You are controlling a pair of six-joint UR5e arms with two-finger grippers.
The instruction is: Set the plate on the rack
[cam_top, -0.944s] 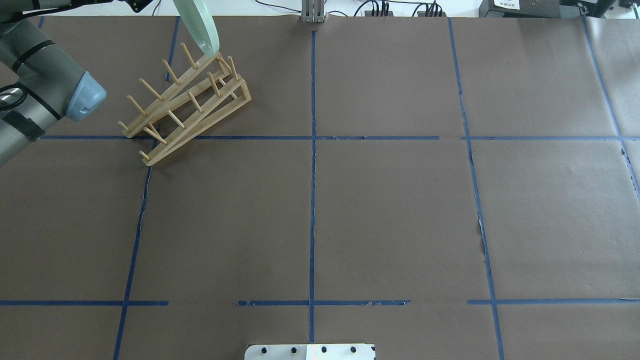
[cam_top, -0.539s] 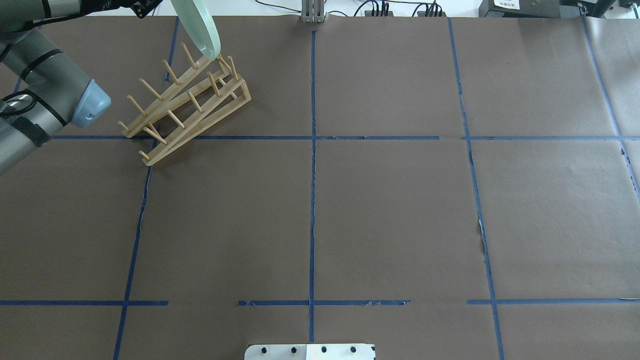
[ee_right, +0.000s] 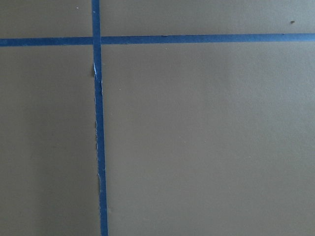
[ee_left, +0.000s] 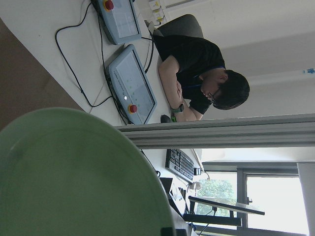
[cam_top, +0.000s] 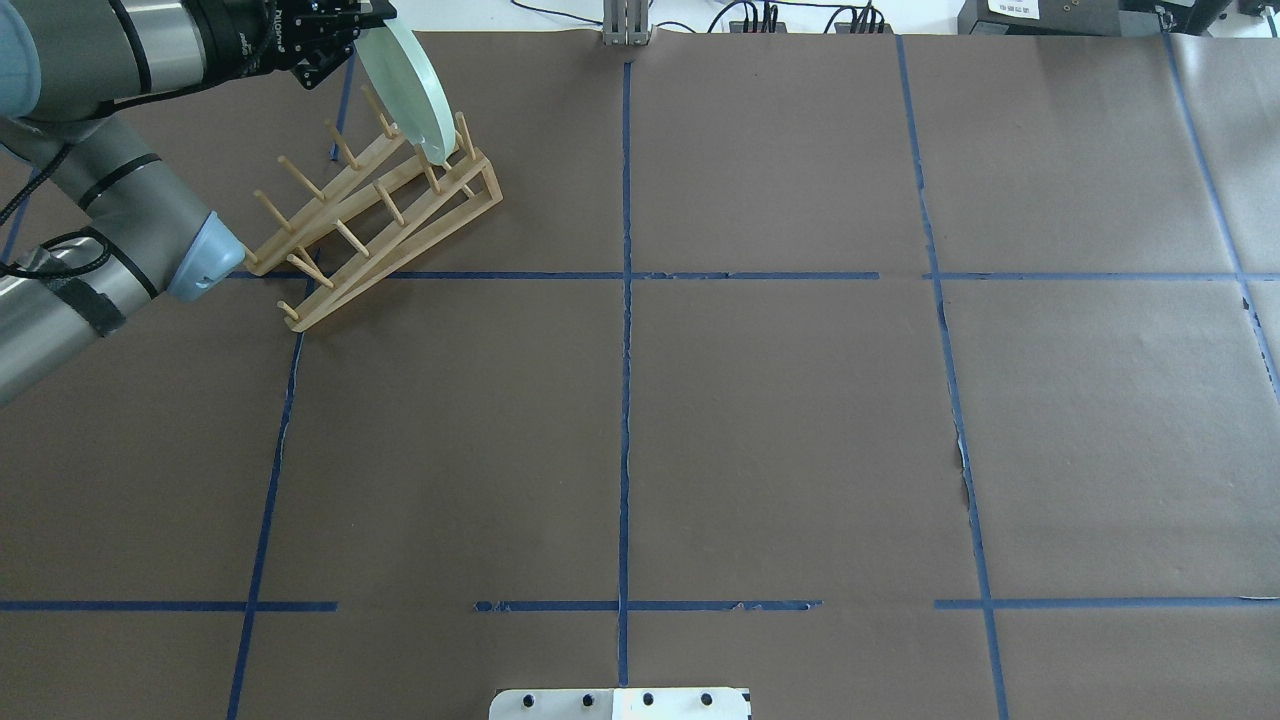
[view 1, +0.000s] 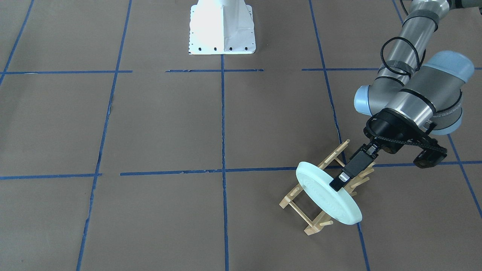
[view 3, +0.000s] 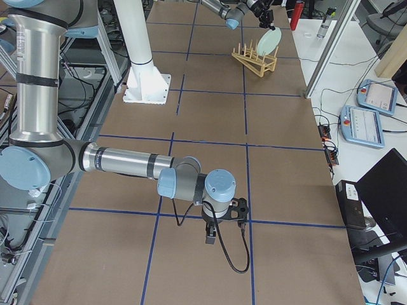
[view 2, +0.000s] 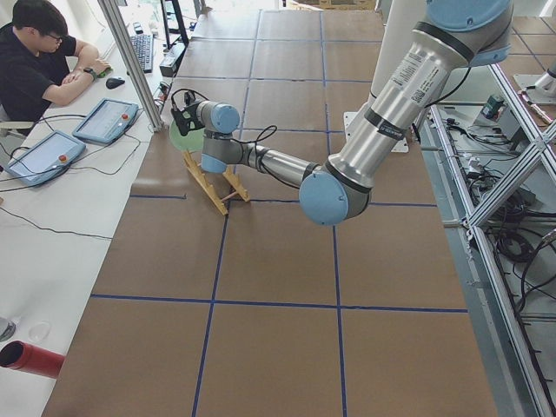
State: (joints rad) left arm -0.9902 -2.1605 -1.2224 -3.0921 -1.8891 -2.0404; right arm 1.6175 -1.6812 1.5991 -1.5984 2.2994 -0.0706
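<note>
The pale mint-green plate stands on edge, tilted, at the far end of the light wooden rack, its lower rim down among the pegs. My left gripper is shut on the plate's upper rim. In the overhead view the plate hangs from the gripper over the rack. The left wrist view shows the plate's face filling the lower left. My right gripper hangs low over the table, far from the rack; I cannot tell if it is open or shut.
The white robot base stands at the table's middle edge. An operator sits at a side desk with control tablets just beyond the rack. A metal post stands at the far edge.
My left arm has swung in from the upper left and lowered the plate, from above the rack's far end down between its last pegs. The rack has not moved.
</note>
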